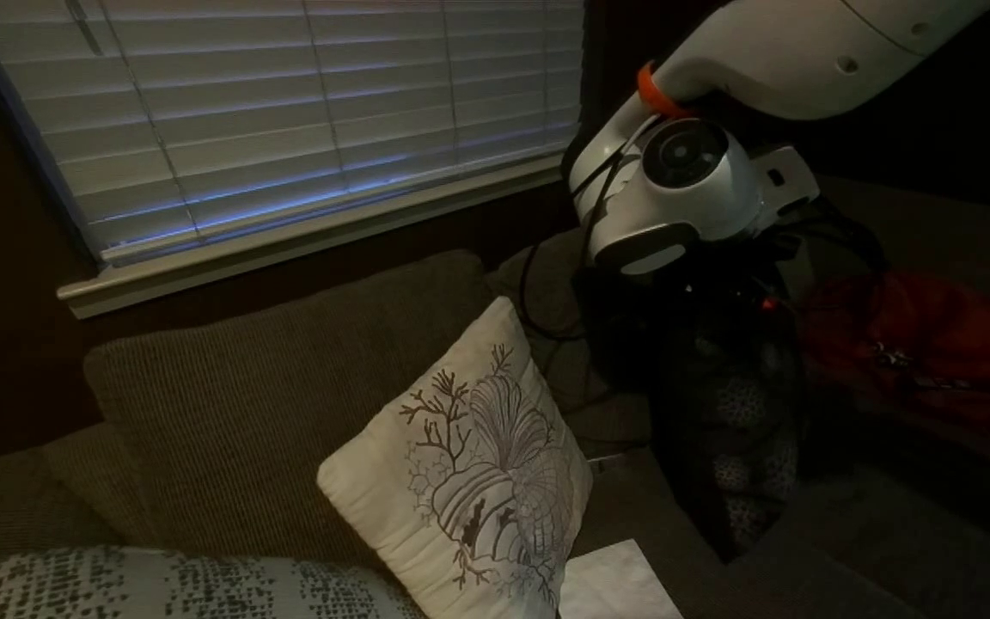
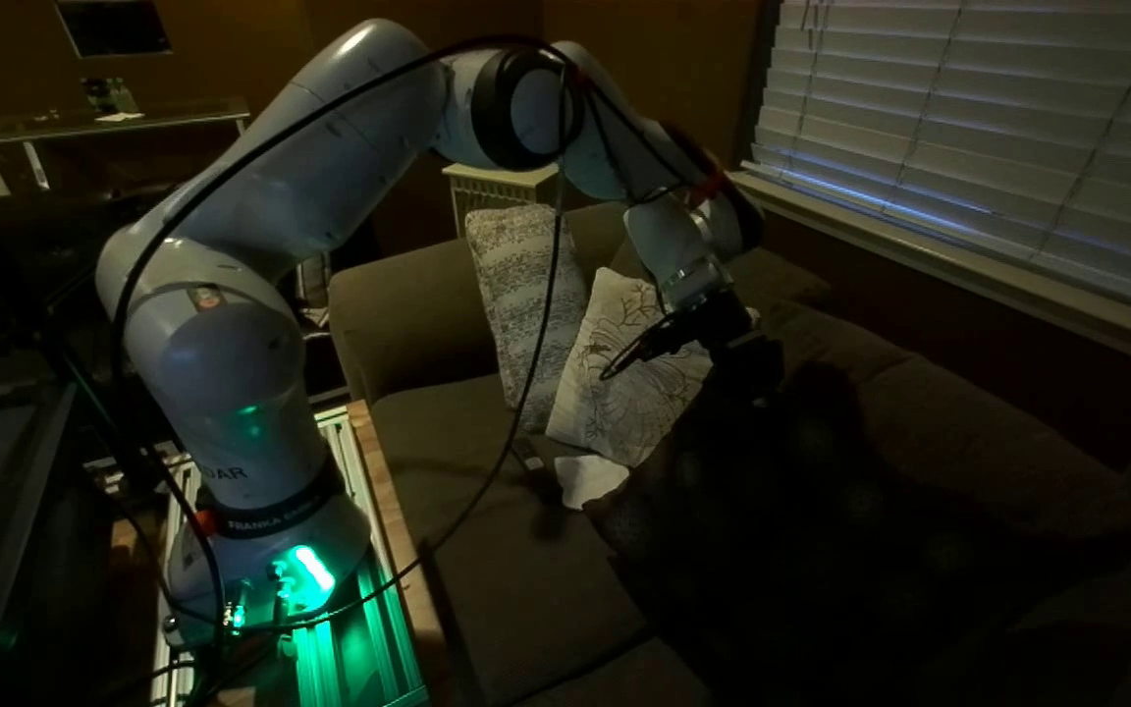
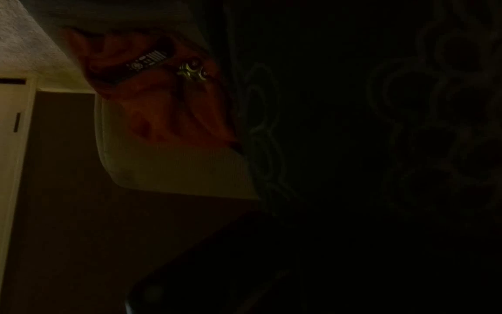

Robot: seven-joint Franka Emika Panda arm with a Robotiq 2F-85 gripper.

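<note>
A dark pillow (image 1: 740, 430) with pale ring-like flower patterns hangs below my gripper (image 1: 718, 288), one corner pointing down over the couch. In an exterior view the pillow (image 2: 723, 530) is a large dark shape below and beside the gripper (image 2: 757, 378). In the wrist view the pillow (image 3: 408, 100) fills the right side. My gripper appears shut on its upper part, but the fingertips are lost in darkness. A white pillow (image 1: 495, 481) with coral and shell drawings leans on the couch beside the gripper; it also shows in an exterior view (image 2: 615, 393).
The couch (image 1: 271, 430) runs below a window with blinds (image 1: 289, 103) and a sill. A speckled pillow (image 2: 526, 295), a white sheet (image 2: 590, 479) and a small remote-like object (image 2: 526, 454) are on it. A red cloth item (image 3: 164, 109) lies beyond the dark pillow.
</note>
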